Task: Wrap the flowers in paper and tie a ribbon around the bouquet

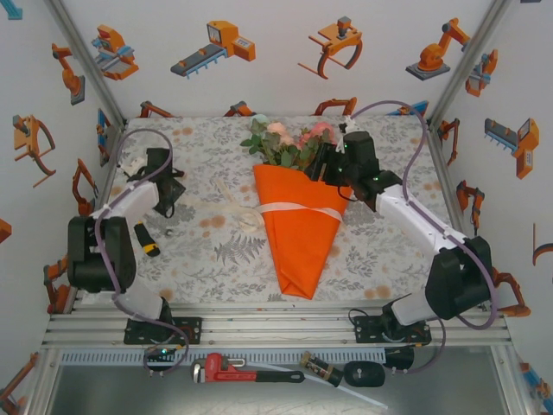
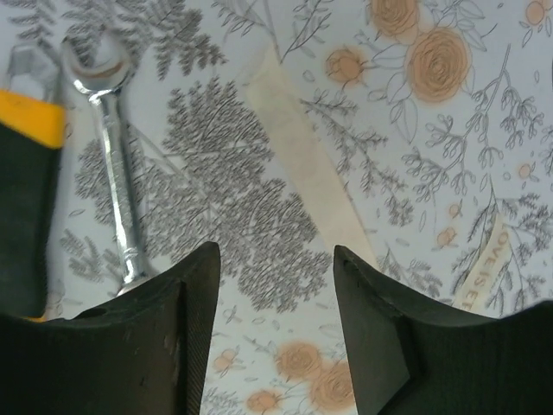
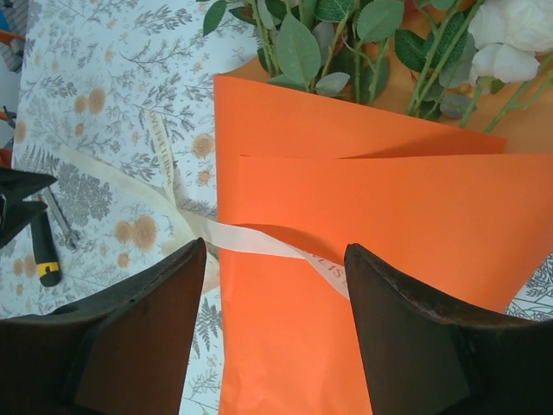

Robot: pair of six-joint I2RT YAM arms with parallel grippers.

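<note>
The bouquet lies flat mid-table, a tapered cone of orange paper (image 1: 298, 242) with its tip toward the arms. The pink and cream flowers (image 1: 289, 138) with green leaves sit at its far end. A cream ribbon (image 1: 298, 209) crosses the cone, and its loose ends trail left over the cloth (image 3: 164, 199). My right gripper (image 1: 321, 169) hovers open above the cone's upper right; paper (image 3: 363, 285) and ribbon (image 3: 259, 242) show between its fingers (image 3: 276, 246), which hold nothing. My left gripper (image 1: 164, 207) is open over the tablecloth at the left, and ribbon (image 2: 302, 156) lies just beyond its fingers (image 2: 275, 251).
A steel wrench (image 2: 112, 156) and a yellow and black screwdriver (image 1: 147, 240) lie on the floral cloth near the left gripper. A red pipe wrench (image 1: 233, 372) lies on the lower shelf in front of the arm bases. White walls enclose the table on three sides.
</note>
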